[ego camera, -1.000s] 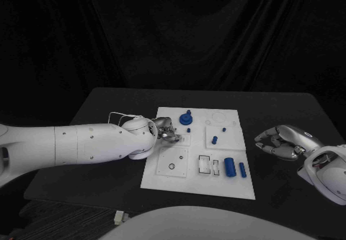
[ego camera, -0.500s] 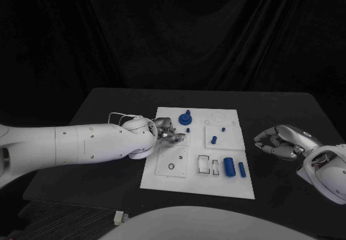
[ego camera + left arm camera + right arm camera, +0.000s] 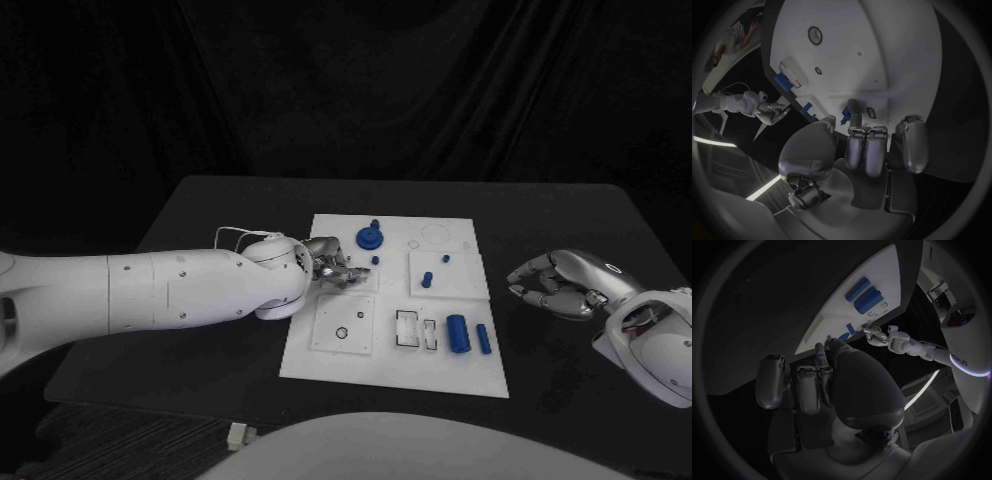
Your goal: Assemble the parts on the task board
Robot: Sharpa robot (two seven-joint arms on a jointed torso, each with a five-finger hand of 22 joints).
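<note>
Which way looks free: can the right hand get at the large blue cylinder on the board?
Probably yes: the right hand sits off the task board, and only the thin blue cylinder lies between it and the large blue cylinder.

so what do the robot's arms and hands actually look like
Both arms are smooth, rounded white shells. The left arm is thick and tube-shaped, dotted with small dark screw holes, and a thin pale cable loops over its wrist. The left hand and right hand are silver metal with chunky segmented fingers and rounded palms. The right arm has a darker seam at the wrist.
</note>
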